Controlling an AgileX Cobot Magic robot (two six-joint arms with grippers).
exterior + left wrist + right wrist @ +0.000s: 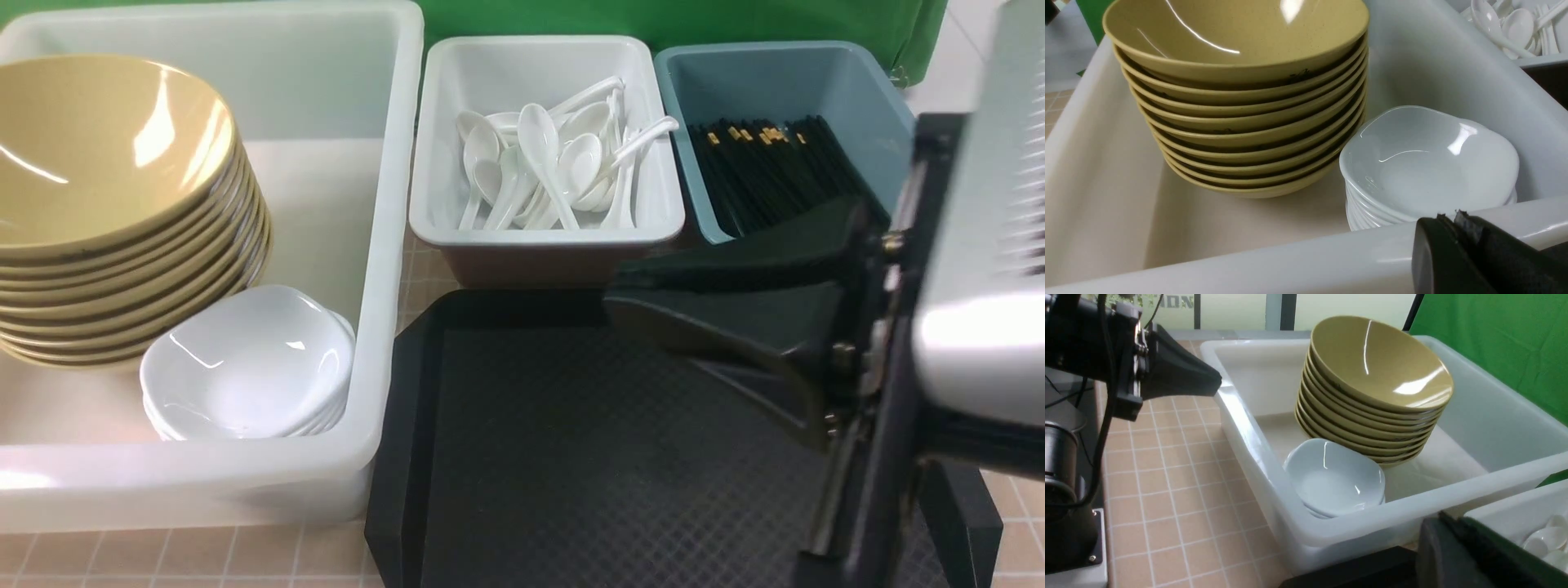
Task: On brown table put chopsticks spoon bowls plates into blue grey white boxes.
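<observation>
Far left: big translucent white box (pixel 384 245) on the tiled brown table (pixel 204 555), holding a tall stack of glossy mustard bowls (pixel 106 163) w/ small rounded-square white plates (pixel 245 363) stacked near-right of them. Left gripper (pixel 1218 381) by its near-left rim, jaws pressed together, nothing held. Centre: pale grey box (pixel 547 233) of white soup spoons (pixel 547 163). Near: black textured tray (pixel 571 457). Right: teal-blue box (pixel 865 82), black chopsticks (pixel 767 171). Right gripper (pixel 620 290) over the tray, jaws closed, empty.

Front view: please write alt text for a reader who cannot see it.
A large translucent white plastic box holds stacked olive-yellow round bowls and small white rounded-square plates. Behind a black textured tray, a grey box holds white spoons; a teal-blue box holds black chopsticks.
</observation>
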